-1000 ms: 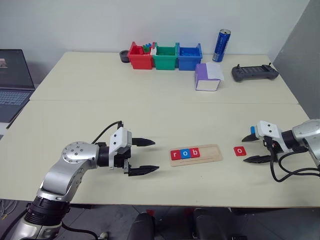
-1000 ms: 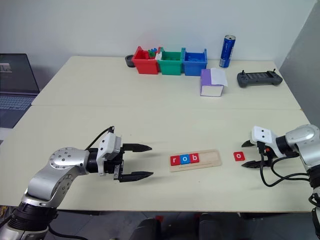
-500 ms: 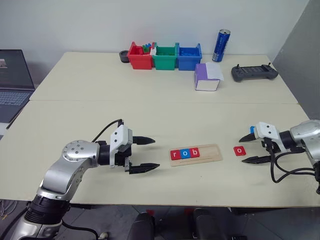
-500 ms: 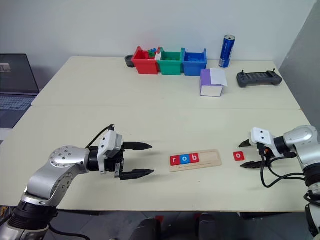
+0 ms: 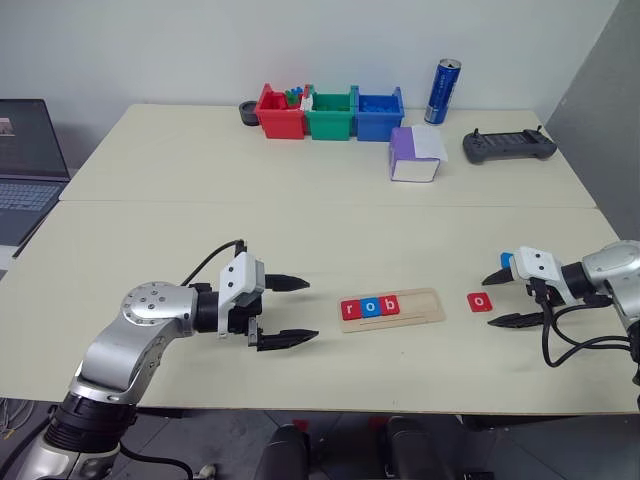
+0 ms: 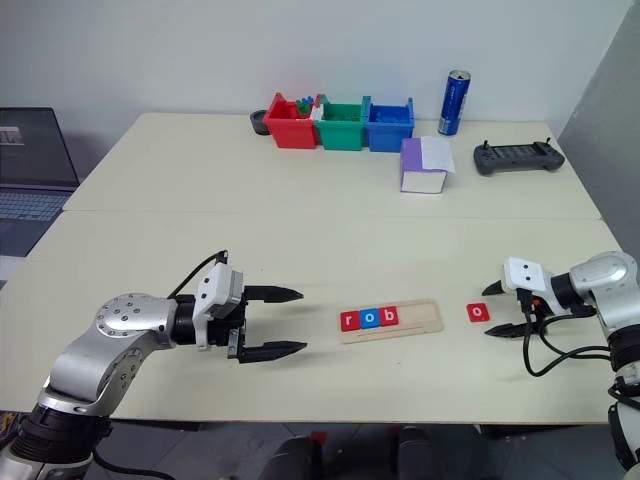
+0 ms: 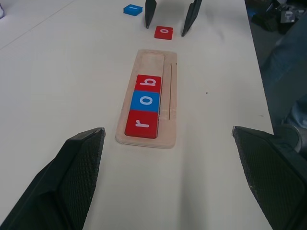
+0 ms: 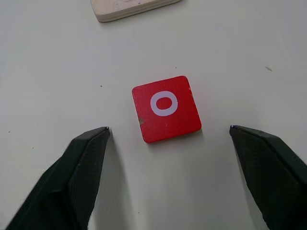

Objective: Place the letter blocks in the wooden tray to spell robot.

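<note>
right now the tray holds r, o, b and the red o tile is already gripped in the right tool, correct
Not gripped. The wooden tray does hold r, o, b, but the red o tile lies flat on the table between the open fingers of the right tool, touching neither, as the right wrist view shows.

A pale table (image 5: 300,220) carries the wooden tray (image 5: 392,307) near its front edge, a red "o" block (image 5: 480,301) just right of the tray, a blue block (image 7: 133,9), and at the back three plastic bins (image 5: 330,112), a blue can (image 5: 443,91), a purple-and-white box (image 5: 415,155) and a dark controller (image 5: 508,146).
</note>
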Robot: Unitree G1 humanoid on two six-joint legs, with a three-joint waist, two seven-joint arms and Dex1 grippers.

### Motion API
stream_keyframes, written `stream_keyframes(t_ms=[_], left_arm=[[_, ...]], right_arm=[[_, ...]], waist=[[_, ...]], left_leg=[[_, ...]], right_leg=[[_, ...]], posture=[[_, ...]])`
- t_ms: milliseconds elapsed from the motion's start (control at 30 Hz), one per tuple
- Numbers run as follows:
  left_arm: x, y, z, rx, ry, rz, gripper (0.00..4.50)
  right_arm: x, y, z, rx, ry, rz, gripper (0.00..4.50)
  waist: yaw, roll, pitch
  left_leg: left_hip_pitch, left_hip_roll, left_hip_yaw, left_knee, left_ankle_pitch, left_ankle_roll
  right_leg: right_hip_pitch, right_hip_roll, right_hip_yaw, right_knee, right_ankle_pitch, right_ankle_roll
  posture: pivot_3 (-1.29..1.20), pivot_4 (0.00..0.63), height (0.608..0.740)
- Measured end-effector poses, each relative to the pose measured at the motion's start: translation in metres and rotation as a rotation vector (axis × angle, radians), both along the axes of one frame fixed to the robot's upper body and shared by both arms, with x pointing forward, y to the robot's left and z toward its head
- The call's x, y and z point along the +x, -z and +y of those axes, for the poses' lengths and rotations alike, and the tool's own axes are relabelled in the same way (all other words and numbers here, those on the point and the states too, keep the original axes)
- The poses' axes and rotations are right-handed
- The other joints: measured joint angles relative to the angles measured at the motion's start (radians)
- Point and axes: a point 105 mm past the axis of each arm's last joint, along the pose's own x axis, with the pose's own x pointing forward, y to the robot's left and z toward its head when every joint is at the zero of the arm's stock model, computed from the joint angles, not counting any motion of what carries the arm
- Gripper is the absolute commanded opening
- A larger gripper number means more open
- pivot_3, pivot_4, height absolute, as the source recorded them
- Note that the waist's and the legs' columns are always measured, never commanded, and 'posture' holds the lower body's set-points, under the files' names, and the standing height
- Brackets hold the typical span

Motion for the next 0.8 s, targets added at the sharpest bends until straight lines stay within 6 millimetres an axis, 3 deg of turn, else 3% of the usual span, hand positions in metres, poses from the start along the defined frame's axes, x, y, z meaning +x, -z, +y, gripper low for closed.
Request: stream_keyframes(t_ms=[167, 633, 800], left_arm=[[0.000, 0.001, 0.000, 0.000, -0.001, 0.003, 4.50], [-0.001, -0.002, 0.002, -0.006, -0.021, -0.009, 4.50], [-0.001, -0.002, 0.002, -0.005, -0.019, -0.007, 4.50]], right_arm=[[0.002, 0.002, 0.003, 0.009, -0.005, 0.001, 1.48], [0.003, -0.001, 0.011, 0.026, -0.014, 0.010, 1.45], [0.005, -0.024, 0.031, 0.050, -0.074, -0.036, 1.45]], waist=[[0.000, 0.000, 0.000], [-0.001, 0.000, 0.000], [0.000, 0.000, 0.000]], left_leg=[[0.001, 0.000, 0.000, 0.000, 0.000, 0.000], [0.001, 0.000, 0.000, 0.000, 0.000, 0.000], [0.001, 0.000, 0.000, 0.000, 0.000, 0.000]], right_leg=[[0.000, 0.000, 0.000, 0.000, 0.000, 0.000], [0.001, 0.000, 0.000, 0.001, 0.000, 0.000], [0.000, 0.000, 0.000, 0.001, 0.000, 0.000]], posture=[[0.00, 0.150, 0.740], [0.00, 0.150, 0.740], [0.00, 0.150, 0.740]])
